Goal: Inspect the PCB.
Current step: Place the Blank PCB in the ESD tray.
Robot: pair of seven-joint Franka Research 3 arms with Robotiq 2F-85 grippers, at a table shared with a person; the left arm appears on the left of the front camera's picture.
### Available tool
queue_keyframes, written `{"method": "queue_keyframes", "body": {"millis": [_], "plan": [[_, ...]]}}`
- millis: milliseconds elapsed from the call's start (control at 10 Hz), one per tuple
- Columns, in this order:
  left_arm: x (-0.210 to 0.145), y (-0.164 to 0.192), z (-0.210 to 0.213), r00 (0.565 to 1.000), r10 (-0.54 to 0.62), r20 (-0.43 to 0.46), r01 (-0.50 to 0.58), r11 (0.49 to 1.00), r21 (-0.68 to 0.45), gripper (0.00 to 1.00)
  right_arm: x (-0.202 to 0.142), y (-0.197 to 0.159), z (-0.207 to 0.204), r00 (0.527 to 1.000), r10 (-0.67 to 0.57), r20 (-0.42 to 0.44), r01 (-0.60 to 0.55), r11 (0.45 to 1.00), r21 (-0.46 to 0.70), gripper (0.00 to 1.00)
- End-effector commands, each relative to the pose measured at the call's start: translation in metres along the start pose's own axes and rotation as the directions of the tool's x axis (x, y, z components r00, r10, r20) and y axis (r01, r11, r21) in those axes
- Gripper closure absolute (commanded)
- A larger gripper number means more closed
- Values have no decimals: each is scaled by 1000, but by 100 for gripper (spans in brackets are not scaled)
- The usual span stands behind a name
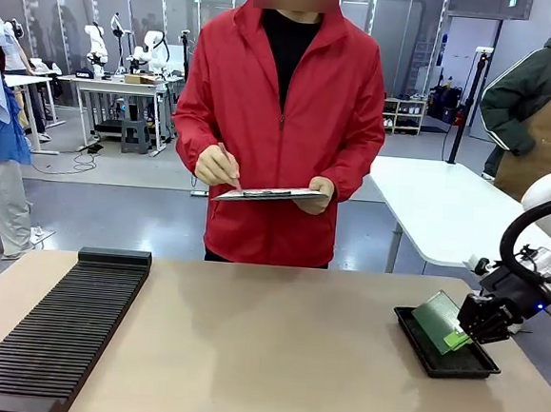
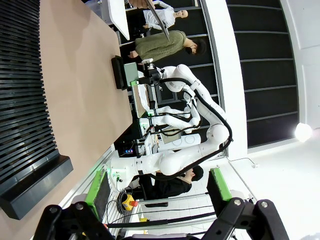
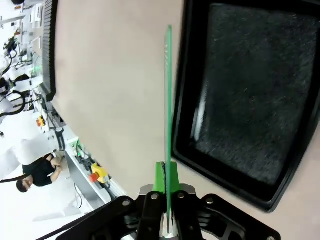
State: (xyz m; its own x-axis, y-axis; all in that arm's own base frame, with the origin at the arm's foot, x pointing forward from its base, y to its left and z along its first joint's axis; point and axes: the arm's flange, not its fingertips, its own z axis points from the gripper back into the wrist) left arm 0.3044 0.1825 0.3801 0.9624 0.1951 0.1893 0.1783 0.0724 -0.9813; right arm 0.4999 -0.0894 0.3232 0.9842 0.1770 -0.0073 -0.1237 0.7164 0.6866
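Observation:
The PCB [image 1: 436,317] is a thin green board held tilted over the black tray [image 1: 413,339] at the table's right side. My right gripper [image 1: 457,339] is shut on its near lower corner, green pads pressed against it. In the right wrist view the PCB [image 3: 168,100] shows edge-on, rising from the right gripper [image 3: 165,176], just above the tray's rim [image 3: 186,110]. My left gripper [image 2: 155,220] stands open with nothing between its fingers, well away from the board.
A long black slotted rack [image 1: 56,332] lies along the table's left side. A person in a red jacket stands at the far edge, writing with a stylus on a dark tablet [image 1: 267,195]. A white table [image 1: 447,210] stands behind at the right.

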Motion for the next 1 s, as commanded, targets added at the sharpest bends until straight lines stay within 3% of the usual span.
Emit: {"method": "queue_keyframes", "body": {"millis": [0, 600, 800, 900], "plan": [[1, -2, 1, 1000, 5, 0, -5, 1000, 3, 0, 16, -4, -11, 999, -27, 37, 28, 999, -33, 97], [1, -2, 1, 1000, 5, 0, -5, 1000, 3, 0, 22, -12, -22, 999, -36, 18, 36, 999, -31, 97], [1, -2, 1, 1000, 5, 0, -5, 1000, 3, 0, 19, -13, -21, 998, -48, 35, 49, 998, -41, 80], [1, -2, 1, 1000, 5, 0, -5, 1000, 3, 0, 19, -15, -21, 998, -55, 36, 57, 998, -40, 64]]}}
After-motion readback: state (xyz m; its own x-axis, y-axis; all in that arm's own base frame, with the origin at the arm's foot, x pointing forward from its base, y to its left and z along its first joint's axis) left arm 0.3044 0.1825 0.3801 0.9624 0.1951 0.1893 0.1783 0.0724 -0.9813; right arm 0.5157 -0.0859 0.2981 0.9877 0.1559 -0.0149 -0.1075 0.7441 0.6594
